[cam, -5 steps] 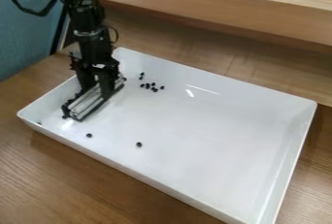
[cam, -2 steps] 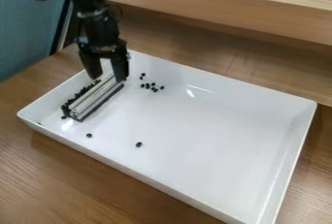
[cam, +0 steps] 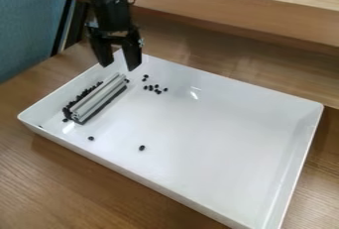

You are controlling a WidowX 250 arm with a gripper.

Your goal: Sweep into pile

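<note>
The black gripper [cam: 119,67] hangs above the far left corner of the white tray [cam: 198,129], its two fingers apart with nothing between them. Below it, a silver bar with a black lower edge [cam: 99,98] lies on the tray floor near the left wall, apart from the gripper. A dense row of small black pieces [cam: 81,95] lines the bar's left side. Several loose black pieces [cam: 151,88] sit right of the bar's far end. Two single pieces lie nearer the front, one [cam: 90,138] at left and one [cam: 141,147] further right.
The tray stands on a wooden table [cam: 86,183], with its raised walls on all sides. Behind it runs a raised wooden ledge [cam: 218,15]. A blue-grey panel [cam: 29,29] stands at the upper left.
The gripper has opened, let go of the silver bar and risen up and to the right. The bar and the loose pieces look unmoved.
</note>
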